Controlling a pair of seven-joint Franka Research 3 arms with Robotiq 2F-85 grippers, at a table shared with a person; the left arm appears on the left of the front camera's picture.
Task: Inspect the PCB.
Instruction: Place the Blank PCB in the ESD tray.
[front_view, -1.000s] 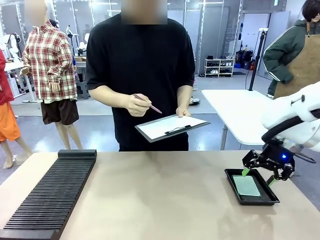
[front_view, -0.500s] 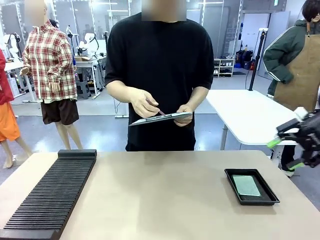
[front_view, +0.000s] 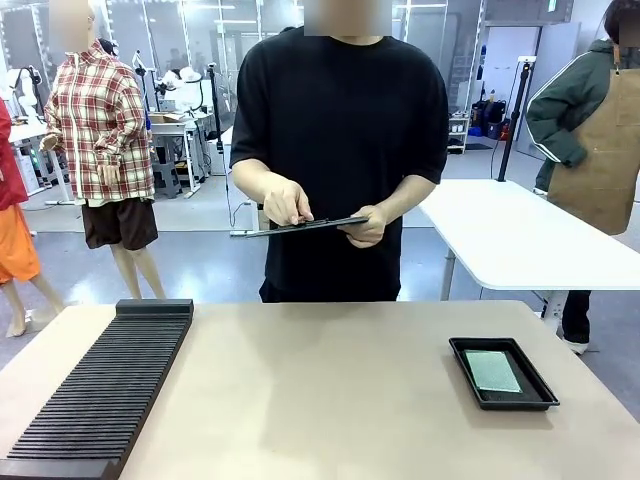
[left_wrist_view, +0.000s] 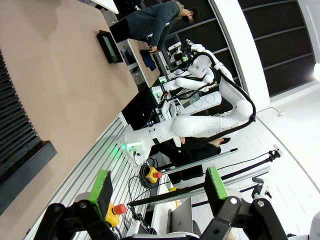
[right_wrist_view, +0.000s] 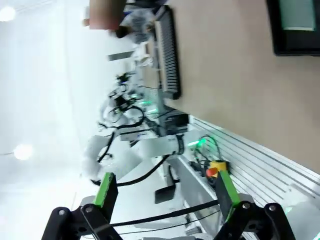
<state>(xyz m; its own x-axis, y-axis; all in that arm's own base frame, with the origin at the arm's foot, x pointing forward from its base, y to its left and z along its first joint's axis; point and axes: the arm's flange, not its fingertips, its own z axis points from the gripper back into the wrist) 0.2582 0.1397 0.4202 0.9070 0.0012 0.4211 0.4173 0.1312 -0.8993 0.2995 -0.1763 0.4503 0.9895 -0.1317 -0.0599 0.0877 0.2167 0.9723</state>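
While the thin pale-green rectangular PCB (front_view: 493, 371) lies flat inside the shallow black rectangular tray (front_view: 470, 352), presumably parked there for inspection, both arms hang back off the table. Left gripper (left_wrist_view: 157, 189) and right gripper (right_wrist_view: 165, 191) stand spread, holding nothing. Bare tabletop surrounds the tray, leaving approach room on every edge.

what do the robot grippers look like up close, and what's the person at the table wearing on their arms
Both the left gripper and right gripper have black linkage bodies with round pivot joints and two fingers faced with bright green pads. The person wears a black short-sleeved t-shirt, so the forearms are uncovered.
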